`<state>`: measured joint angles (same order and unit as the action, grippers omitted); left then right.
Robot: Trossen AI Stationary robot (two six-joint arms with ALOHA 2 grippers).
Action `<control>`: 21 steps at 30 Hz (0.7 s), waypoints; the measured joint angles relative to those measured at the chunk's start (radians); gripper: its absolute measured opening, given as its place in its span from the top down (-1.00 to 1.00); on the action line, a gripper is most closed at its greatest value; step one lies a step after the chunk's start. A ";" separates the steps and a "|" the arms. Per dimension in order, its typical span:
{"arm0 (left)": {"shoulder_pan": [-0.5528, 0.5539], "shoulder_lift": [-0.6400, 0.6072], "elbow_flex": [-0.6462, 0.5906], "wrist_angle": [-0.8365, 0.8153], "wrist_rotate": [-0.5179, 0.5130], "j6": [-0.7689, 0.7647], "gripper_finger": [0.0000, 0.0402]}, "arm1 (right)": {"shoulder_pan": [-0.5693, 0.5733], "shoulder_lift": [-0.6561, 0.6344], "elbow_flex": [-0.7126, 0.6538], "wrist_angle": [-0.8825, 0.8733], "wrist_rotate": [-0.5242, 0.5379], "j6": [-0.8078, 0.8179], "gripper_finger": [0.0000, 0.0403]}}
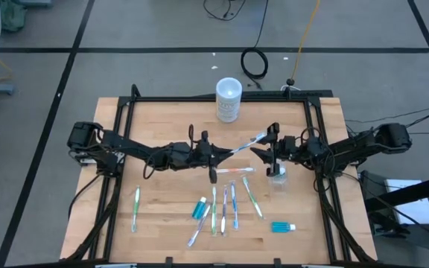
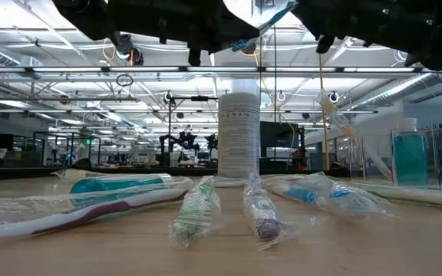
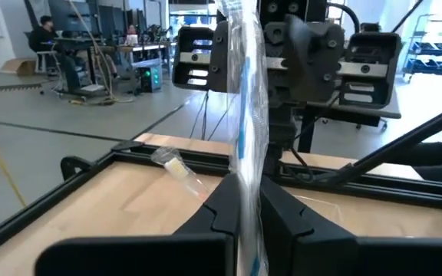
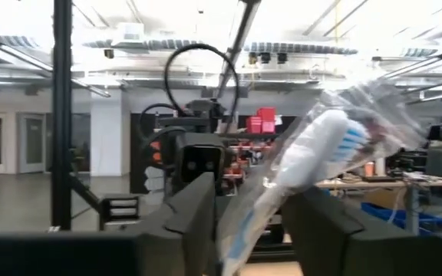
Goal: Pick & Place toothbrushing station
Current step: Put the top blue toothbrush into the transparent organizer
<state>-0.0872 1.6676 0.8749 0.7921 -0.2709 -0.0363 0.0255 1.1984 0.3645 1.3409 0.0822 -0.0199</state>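
A wrapped toothbrush (image 1: 244, 143) hangs in the air over the middle of the table, between my two grippers. My left gripper (image 1: 216, 155) is shut on its handle end. Its bristle end (image 4: 336, 138) reaches between the fingers of my right gripper (image 1: 267, 144), which stand on either side of it. The small clear cup (image 1: 278, 177) stands on the table below the right gripper. Several more wrapped toothbrushes (image 1: 224, 211) and two teal tubes (image 1: 199, 208) (image 1: 282, 227) lie flat toward the near edge. My left gripper pinches the toothbrush's handle end (image 3: 249, 180), wrapper and all, between its two fingers. The fingers come level from the table's left and lie roughly along the brush. The brush is lifted clear and slants up toward the far right. My right gripper's fingers (image 4: 198, 207) flank the wrapped bristle end; whether they touch it I cannot tell.
A frosted cylindrical container with a white lid (image 1: 229, 100) stands at the far edge, behind the grippers. A black frame (image 1: 125, 119) borders the wooden table. One toothbrush (image 1: 136, 207) lies apart at the near left.
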 joint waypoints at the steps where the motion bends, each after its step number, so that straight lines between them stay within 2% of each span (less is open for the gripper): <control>1: 0.000 0.000 0.000 0.000 -0.002 0.001 0.84 | -0.008 0.000 0.000 0.002 -0.001 0.006 0.46; 3: 0.000 0.000 0.000 0.000 -0.026 0.008 0.75 | -0.023 0.000 0.000 0.002 -0.004 0.008 0.63; 7: -0.001 0.000 0.000 -0.002 -0.139 0.013 0.55 | -0.045 0.000 0.000 0.002 -0.010 0.004 0.92; 10: -0.003 0.000 0.000 -0.016 -0.181 0.035 0.41 | -0.054 0.000 0.000 0.003 -0.006 -0.001 0.93; 16: -0.003 0.000 0.000 -0.046 -0.193 0.034 0.18 | -0.059 -0.024 0.002 -0.031 -0.006 0.031 0.94; 18: -0.003 0.000 0.000 -0.080 -0.193 0.017 0.13 | -0.048 -0.076 0.026 -0.151 -0.006 0.016 0.96; 21: -0.003 0.000 0.000 -0.132 -0.193 -0.010 0.08 | -0.013 -0.182 0.127 -0.529 -0.006 0.024 0.95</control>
<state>-0.0902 1.6676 0.8749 0.6604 -0.4641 -0.0459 0.0127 1.0163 0.4917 0.8118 0.0764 0.0038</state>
